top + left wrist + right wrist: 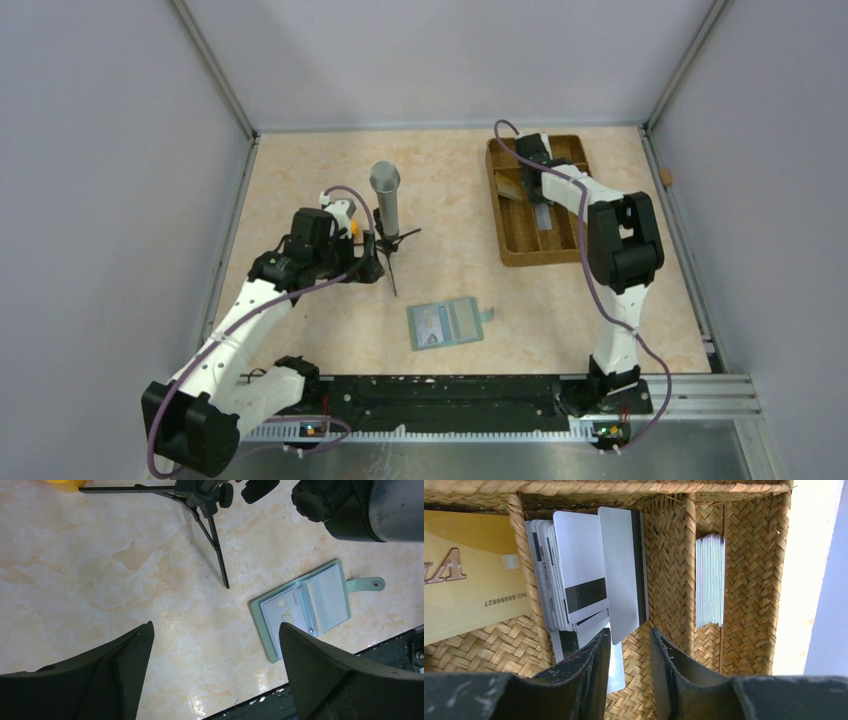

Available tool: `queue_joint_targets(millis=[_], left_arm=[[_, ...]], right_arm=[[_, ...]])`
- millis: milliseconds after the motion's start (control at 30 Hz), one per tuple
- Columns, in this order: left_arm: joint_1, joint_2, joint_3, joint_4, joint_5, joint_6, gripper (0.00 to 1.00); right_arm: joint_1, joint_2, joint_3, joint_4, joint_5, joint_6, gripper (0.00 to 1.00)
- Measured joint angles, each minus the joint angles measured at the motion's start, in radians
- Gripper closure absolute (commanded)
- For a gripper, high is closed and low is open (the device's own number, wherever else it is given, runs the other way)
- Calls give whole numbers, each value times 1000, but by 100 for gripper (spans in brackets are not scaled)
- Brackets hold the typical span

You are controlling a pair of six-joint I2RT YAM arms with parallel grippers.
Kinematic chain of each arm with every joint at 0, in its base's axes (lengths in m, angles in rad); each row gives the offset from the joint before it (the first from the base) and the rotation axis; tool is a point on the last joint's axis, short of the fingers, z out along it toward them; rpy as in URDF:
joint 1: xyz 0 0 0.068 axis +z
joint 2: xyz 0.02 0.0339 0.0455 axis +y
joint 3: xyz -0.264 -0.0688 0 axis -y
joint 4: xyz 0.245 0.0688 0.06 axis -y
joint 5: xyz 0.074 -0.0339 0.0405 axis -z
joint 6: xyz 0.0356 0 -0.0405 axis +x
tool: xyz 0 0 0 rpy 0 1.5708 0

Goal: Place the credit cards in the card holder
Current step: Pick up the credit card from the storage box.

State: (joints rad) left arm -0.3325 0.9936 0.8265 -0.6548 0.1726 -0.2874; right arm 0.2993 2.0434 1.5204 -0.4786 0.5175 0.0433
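Note:
The card holder (445, 323) lies open on the table near the front; in the left wrist view (305, 607) it shows clear pockets, a card in its left panel and a closing tab (367, 584). The credit cards sit in the brown woven tray (510, 245): a fanned silvery-grey stack with black stripes (574, 580), one silvery card (621, 570) standing in front, a thin stack on edge (710, 580) and a tan-gold card (469, 575). My right gripper (530, 172) (630, 632) is narrowly open just below the front card's lower edge, holding nothing. My left gripper (372, 265) (215, 625) is wide open over bare table, left of the card holder.
A small black tripod (210, 525) carrying a grey cylinder (385, 195) stands just beyond my left gripper, with a yellow object (62, 484) beside it. A black rail (450, 395) runs along the near edge. Walls enclose the table on three sides.

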Motion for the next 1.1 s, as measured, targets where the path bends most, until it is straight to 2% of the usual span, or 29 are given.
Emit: queue_joint_targets(millis=[133,300,467,733,867,1100], left_arm=[[5,0,0,0,3,1,1],[6,0,0,0,3,2,1],[8,0,0,0,6,2,1],[10,-1,-2,0,16,6,1],[10,-20,-5,5,42,2,2],[10,-157,-87,105,113,-106,4]], right_arm=[[-3,10,0,3,5,-9,78],[-3,18,0,7,9,-19,86],[-3,18,0,23,11,-27,100],[-4,3,-5,14,55,-28,100],[-4,-111,-64,5,55,5,100],[-3,-484,-196,-16,-55,114,100]])
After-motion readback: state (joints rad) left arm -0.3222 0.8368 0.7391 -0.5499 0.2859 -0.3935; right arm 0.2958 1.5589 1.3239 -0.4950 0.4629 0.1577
